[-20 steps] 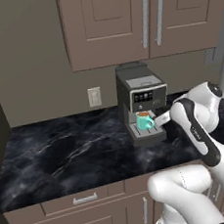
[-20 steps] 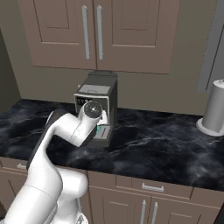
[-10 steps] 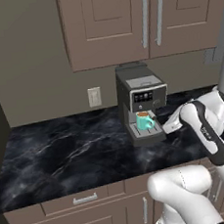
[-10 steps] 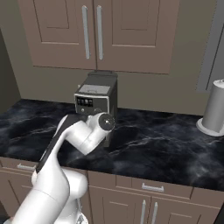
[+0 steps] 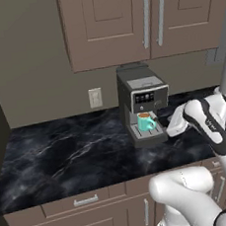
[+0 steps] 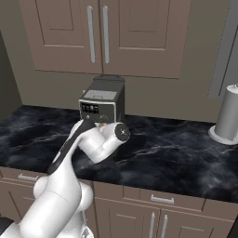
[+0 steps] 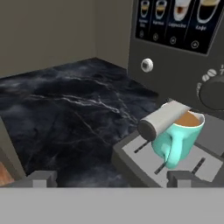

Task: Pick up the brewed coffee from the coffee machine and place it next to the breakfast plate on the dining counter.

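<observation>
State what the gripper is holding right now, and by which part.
Nothing. The gripper is open and short of the teal mug, which sits on the coffee machine drip tray, handle toward the gripper.

Teal mug sits on drip tray inside the coffee machine recess. Silver spout crosses over the mug rim, blocking a straight lift. Handle faces outward, unobstructed. Worktop left of the machine lies open. Upper cabinets overhang above. Grey canister stands well apart to the right.
</observation>
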Robot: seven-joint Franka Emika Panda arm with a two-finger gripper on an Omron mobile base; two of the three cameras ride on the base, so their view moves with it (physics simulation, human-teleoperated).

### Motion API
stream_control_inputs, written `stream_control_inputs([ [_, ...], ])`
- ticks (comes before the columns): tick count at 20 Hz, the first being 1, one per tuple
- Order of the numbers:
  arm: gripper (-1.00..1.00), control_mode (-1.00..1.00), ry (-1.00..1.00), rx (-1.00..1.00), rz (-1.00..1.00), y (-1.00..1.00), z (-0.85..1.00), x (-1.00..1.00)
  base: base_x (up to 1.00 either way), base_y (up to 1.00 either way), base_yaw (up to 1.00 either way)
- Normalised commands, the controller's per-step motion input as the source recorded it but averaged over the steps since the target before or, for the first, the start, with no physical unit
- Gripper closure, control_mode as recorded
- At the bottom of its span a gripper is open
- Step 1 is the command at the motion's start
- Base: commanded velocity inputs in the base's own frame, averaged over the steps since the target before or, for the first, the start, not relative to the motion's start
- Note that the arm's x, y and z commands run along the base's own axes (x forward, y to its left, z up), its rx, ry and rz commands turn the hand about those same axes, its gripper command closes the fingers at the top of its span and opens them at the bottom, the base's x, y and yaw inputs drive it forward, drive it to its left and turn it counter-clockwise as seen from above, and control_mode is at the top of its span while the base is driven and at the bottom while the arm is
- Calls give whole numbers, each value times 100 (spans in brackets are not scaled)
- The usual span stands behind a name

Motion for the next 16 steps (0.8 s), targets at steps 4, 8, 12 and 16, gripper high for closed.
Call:
stream_control_inputs([
  [4,-100,-100,-9,0,4,0,-18,8,0,0,0],
  [8,-100,-100,-5,2,0,0,-8,11,0,0,0],
  [12,-100,-100,-1,3,0,4,-4,11,0,0,0],
  [16,-100,-100,0,5,0,6,-3,14,0,0,0],
])
